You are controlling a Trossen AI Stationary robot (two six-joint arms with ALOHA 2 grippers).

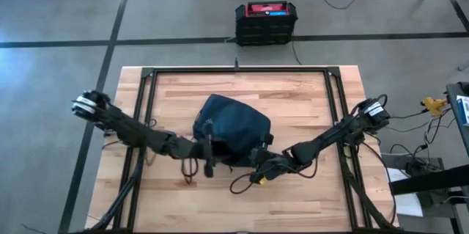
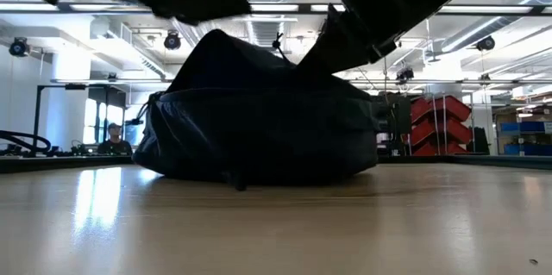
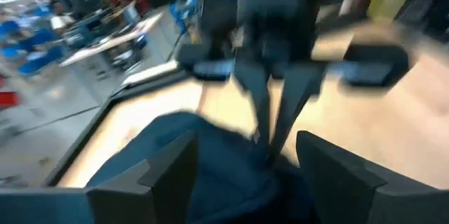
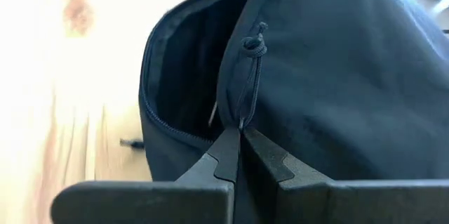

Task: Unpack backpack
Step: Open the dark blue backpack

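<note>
The dark navy backpack (image 1: 233,128) lies bottom down in the middle of the table and bulges upward in the low view (image 2: 259,124). Its zipper mouth (image 4: 175,76) gapes open on the near side. My right gripper (image 1: 258,164) reaches in from the right and is shut at that mouth (image 4: 240,134). My left gripper (image 1: 208,159) comes from the left and stands open (image 3: 245,164) over the backpack's near left edge, one finger on either side of the dark fabric (image 3: 210,175). My right gripper pinches the lower end of the zipper's pull cord (image 4: 244,115) between its two fingertips, just below the cord's knot (image 4: 257,43). The fingers come slanting from the table's near right side. The cord runs straight from knot to fingertips, and the backpack rests on the table. My left gripper: I cannot tell whether it touches the fabric.
A black metal frame (image 1: 238,70) runs around the wooden tabletop. A black crate with a red top (image 1: 266,21) stands on the floor beyond the far edge. A looped cable (image 1: 242,184) lies on the table under my right arm. Bare wood lies at the far and near sides.
</note>
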